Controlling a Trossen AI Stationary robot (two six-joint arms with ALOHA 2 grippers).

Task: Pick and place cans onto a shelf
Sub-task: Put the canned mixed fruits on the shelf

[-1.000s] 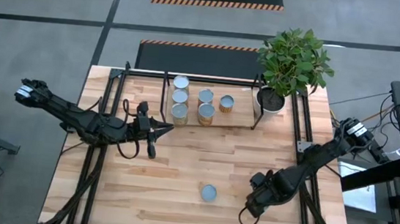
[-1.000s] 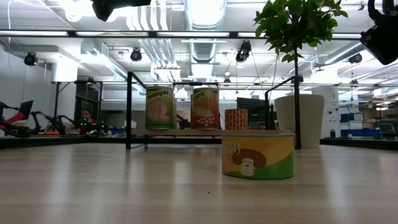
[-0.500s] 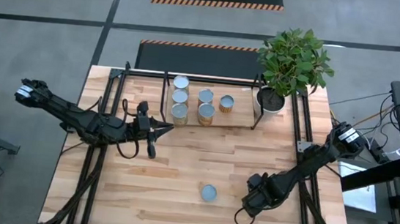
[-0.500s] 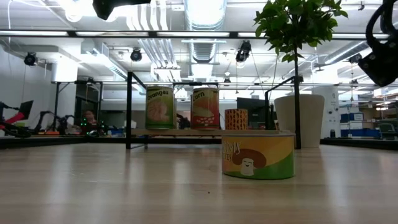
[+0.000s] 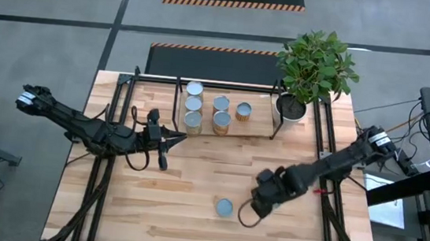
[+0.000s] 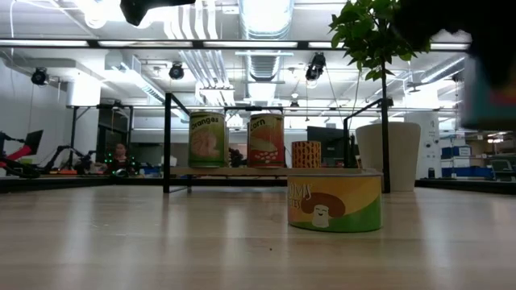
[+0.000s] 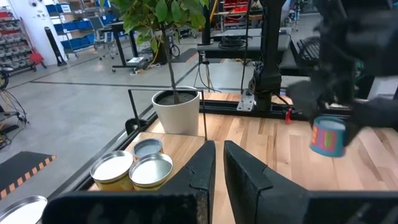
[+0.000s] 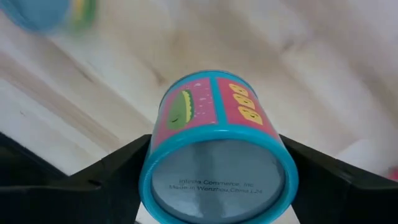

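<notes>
The right gripper (image 5: 257,204) is clamped on a teal-rimmed can (image 8: 217,149) with pink and red panels; its two dark fingers (image 8: 106,171) press the can's sides from either flank, and the can's silvery end faces the wrist camera. In the left wrist view that same can (image 7: 328,136) shows held off the surface (image 5: 194,174), in front of the blurred right arm. Just beside the right gripper, on its left-arm side, a loose mushroom-label can (image 5: 224,208) stands upright on the wooden surface, apart from the gripper and untouched; in the low view it (image 6: 334,200) stands alone in the foreground.

Farther across the surface, the left gripper (image 5: 179,137) rests with its fingers (image 7: 205,171) together, holding nothing, its tips pointing toward the shelf (image 5: 257,132) and lying just short of the shelf's near left corner. Beyond it, on the shelf's light board, six cans stand upright: a line of three (image 5: 193,104) nearest the left gripper, then two (image 5: 221,112), then a single orange-sided one (image 5: 243,111) farthest from it. In the low view an "Oranges" can (image 6: 207,139) and a "Corn" can (image 6: 265,139) front that group.

Past the shelf's far end from the left gripper, a white plant pot (image 5: 291,106) with a leafy plant stands at the surface's back corner on the right arm's side.
</notes>
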